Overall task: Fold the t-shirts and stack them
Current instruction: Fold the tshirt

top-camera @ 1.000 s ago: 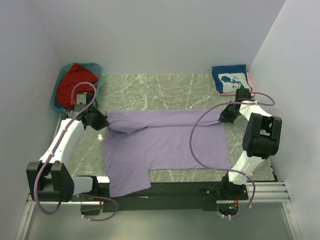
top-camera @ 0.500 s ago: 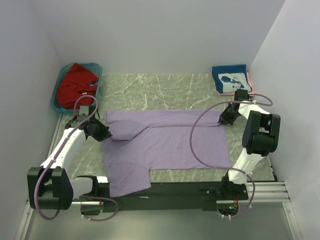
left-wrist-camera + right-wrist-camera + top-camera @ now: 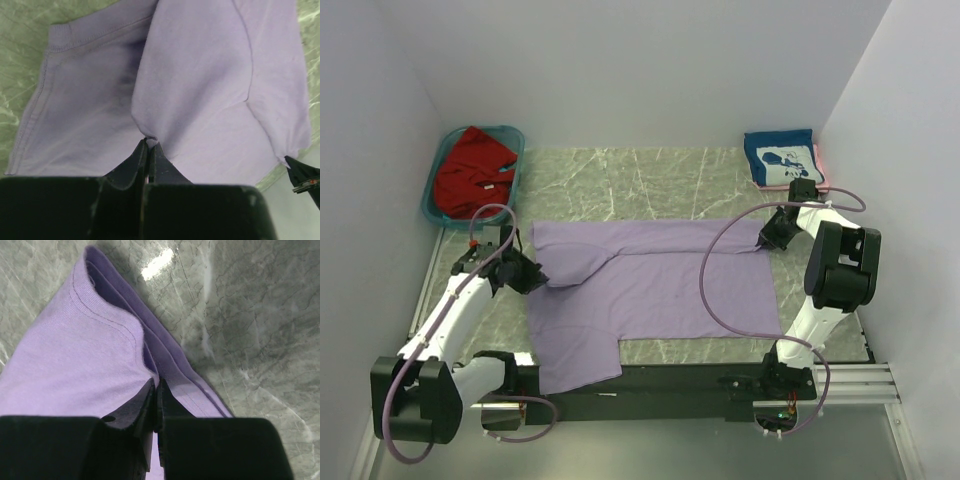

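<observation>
— Any writing, label, brand or number that can be read here?
— None. The navy t-shirt (image 3: 780,160), at the far right corner of the surface (image 3: 650,170), carries a white graphic, but no letters can be made out in it.

Matt soft cloth: lavender t-shirt (image 3: 650,285); glossy marble-look table (image 3: 620,180).

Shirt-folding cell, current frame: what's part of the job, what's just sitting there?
Job:
- lavender t-shirt, partly folded, pinched by the left gripper, with the right gripper on its hem
- red t-shirt, bunched up
- navy t-shirt, folded
- pink t-shirt, edge showing under the navy one

Just there:
- teal tub, holding the red t-shirt
- marble table
</observation>
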Robot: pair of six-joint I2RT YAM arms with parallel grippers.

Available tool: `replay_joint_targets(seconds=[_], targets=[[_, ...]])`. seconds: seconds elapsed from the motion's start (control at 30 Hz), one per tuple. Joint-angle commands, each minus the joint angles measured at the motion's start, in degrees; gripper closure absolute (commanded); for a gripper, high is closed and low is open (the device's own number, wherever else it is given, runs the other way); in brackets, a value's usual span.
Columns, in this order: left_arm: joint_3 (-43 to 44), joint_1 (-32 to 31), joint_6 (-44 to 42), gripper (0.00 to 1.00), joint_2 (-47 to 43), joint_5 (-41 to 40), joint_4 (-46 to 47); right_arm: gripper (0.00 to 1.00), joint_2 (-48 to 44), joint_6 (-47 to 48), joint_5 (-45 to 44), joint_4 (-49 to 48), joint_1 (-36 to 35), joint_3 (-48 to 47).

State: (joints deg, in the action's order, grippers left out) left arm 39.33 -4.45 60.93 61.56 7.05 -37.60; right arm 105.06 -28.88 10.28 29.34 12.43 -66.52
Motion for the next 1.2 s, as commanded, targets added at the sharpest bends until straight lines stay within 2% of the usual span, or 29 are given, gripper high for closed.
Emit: replay_joint_targets(seconds=[0.0, 0.17, 0.27, 0.4, 0.53, 1.0, 1.17], targets=[[0.57, -0.47, 1.91, 0.99, -1.7, -1.78, -0.1, 0.91, -0.11, 0.32, -1.58, -0.16, 0.41, -2.21], [-2.41, -1.79, 5.16, 0.99, -3.72, 0.25, 0.6, 0.91, -0.03, 0.41, -1.67, -0.25, 0.49, -2.03], [-1.98, -3.11, 5.78, 0.99, -5.22, -1.76, 0.25, 0.91, -0.11, 0.41, -1.58, -0.34, 0.41, -1.95], [2.14, -3.37, 3.5, 0.99, -4.88, -5.99, -1.15, 0.91, -0.11, 0.41, -1.41, -0.25, 0.41, -1.95], [6.19, -3.55, 2.0, 0.99, -3.12, -6.79, -2.47, 0.91, -0.46, 0.5, -1.67, 0.1, 0.41, -2.3], [-7.16, -6.1, 9.03, 0.99, -7.33, 0.51, 1.13, 0.89, -0.47, -0.03, -2.2, -0.34, 0.41, -1.42], [-6.46, -6.27, 7.98, 0.98, -7.42, 0.07, -0.53, 0.77, -1.6, -0.21, -3.86, 0.1, 0.41, -1.15]])
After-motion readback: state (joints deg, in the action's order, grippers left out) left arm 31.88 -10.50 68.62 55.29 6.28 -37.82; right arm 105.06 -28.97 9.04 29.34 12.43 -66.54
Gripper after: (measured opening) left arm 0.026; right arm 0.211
